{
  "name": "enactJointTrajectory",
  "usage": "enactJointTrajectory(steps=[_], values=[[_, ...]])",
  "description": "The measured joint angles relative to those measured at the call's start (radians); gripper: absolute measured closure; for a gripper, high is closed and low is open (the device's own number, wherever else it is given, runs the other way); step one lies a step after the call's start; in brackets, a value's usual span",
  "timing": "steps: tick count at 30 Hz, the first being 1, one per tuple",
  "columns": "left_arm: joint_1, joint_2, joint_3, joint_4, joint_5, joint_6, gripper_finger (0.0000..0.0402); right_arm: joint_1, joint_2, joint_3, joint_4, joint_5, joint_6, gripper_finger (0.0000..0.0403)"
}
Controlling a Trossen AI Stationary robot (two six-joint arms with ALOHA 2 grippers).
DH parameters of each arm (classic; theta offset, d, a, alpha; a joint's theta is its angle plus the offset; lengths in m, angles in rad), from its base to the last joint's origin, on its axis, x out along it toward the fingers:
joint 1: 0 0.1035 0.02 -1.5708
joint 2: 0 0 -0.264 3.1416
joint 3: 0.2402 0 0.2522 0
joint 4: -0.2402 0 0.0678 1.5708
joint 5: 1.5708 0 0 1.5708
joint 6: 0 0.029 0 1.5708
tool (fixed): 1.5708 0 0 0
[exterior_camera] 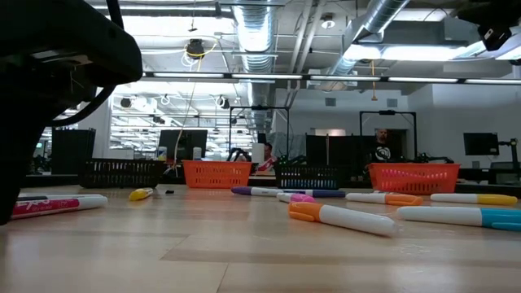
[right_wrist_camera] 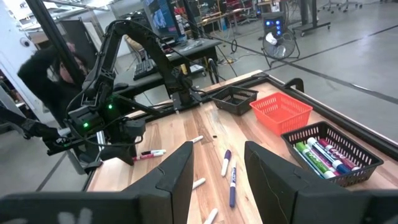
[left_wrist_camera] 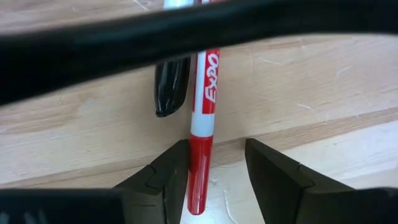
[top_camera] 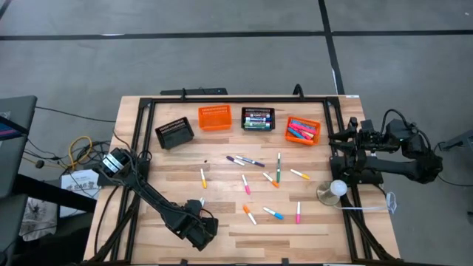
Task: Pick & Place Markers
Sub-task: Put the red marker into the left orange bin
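Nearest my left wrist camera, a red marker (left_wrist_camera: 203, 112) lies on the wood between the left gripper (left_wrist_camera: 216, 168) fingers, which stand part open around its cap, not visibly pinching it. A black marker (left_wrist_camera: 171, 87) lies just beside it. From above I see the left arm stretched low toward the table's (top_camera: 222, 229) near-left edge. The right gripper (right_wrist_camera: 219, 163) hangs part open and empty at the right side. The high and low views show 4 baskets (top_camera: 215, 117) and the scattered markers (top_camera: 260, 181) mid-table.
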State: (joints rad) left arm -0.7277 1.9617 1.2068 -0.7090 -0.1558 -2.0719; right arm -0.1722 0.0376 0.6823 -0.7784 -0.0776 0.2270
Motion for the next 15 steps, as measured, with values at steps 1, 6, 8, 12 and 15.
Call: enactJointTrajectory(steps=[1,6,8,12,15], values=[[0.0,0.0,0.0,0.0,0.0,0.0,0.0242,0.0,0.0,0.0,0.0,0.0,0.0,0.027],[0.0,0.0,0.0,0.0,0.0,0.0,0.0242,0.0,0.0,0.0,-0.001,0.0,0.0,0.0268],[0.0,0.0,0.0,0.0,0.0,0.0,0.0243,0.0,0.0,0.0,-0.003,0.0,0.0,0.0269],[0.0,0.0,0.0,-0.004,0.006,-0.001,0.0253,0.0,0.0,0.0,-0.011,0.0,-0.001,0.027],[0.0,0.0,0.0,-0.009,0.007,-0.001,0.0268,0.0,0.0,0.0,-0.017,0.0,-0.001,0.027]])
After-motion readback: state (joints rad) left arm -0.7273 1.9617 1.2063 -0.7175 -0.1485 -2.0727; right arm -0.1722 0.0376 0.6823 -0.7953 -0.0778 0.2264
